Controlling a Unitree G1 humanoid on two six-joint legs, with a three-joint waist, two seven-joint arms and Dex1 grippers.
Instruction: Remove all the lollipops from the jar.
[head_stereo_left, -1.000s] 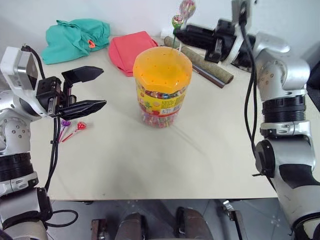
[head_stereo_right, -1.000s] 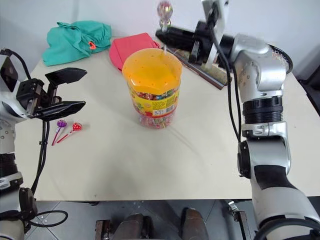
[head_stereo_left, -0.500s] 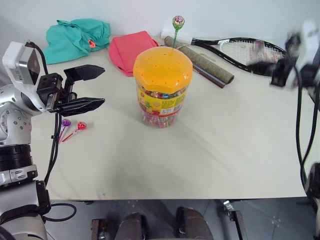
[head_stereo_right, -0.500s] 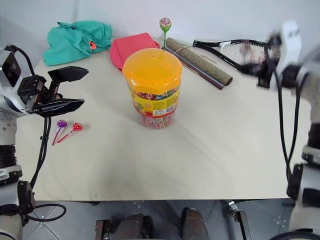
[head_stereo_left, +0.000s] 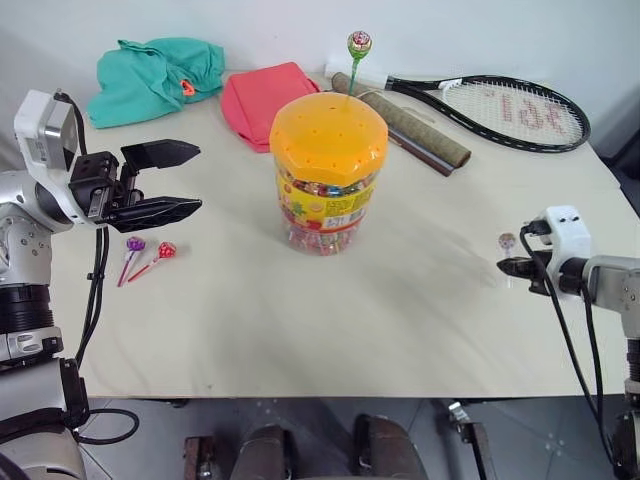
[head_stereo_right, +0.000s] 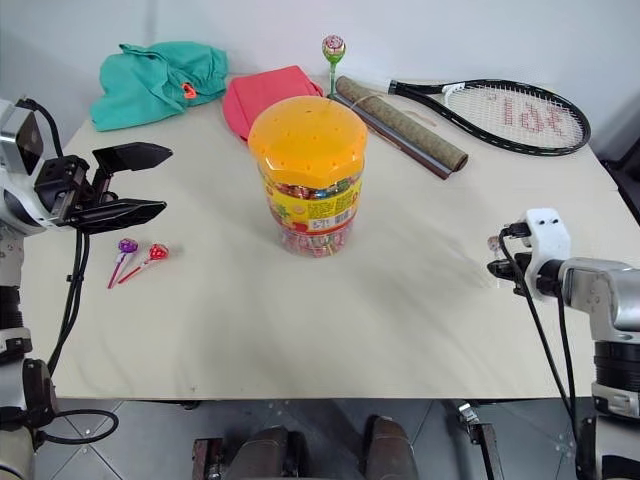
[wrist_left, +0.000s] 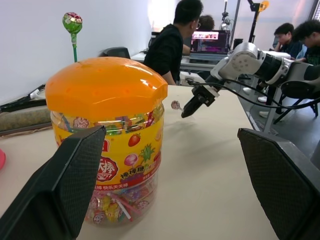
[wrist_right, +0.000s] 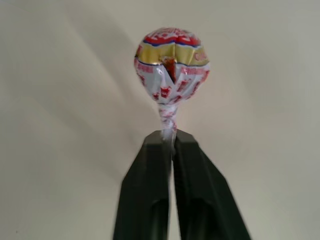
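Note:
The jar (head_stereo_left: 328, 170), clear with an orange holed lid, stands mid-table. One green-pink lollipop (head_stereo_left: 358, 43) sticks up from the lid's far side. A purple lollipop (head_stereo_left: 135, 244) and a red lollipop (head_stereo_left: 165, 250) lie on the table to the jar's left. My left gripper (head_stereo_left: 197, 178) hovers open above them, pointing at the jar, with nothing between its fingers (wrist_left: 65, 190). Far right, my right gripper (head_stereo_left: 503, 265) is low over the table, shut on the stick of a pinkish-silver lollipop (wrist_right: 171, 63), whose head pokes out past the fingertips.
At the back lie a teal cloth (head_stereo_left: 155, 75), a red cloth (head_stereo_left: 265, 100), a brown roll (head_stereo_left: 410, 130) and a racket (head_stereo_left: 510, 105). The table's right edge (head_stereo_left: 625, 200) runs close to my right gripper. People sit at desks beyond the table in the left wrist view.
My right arm has swung from above the jar's lid down and to the right, carrying the pinkish-silver lollipop to just above the table. The left gripper has stayed about where it was.

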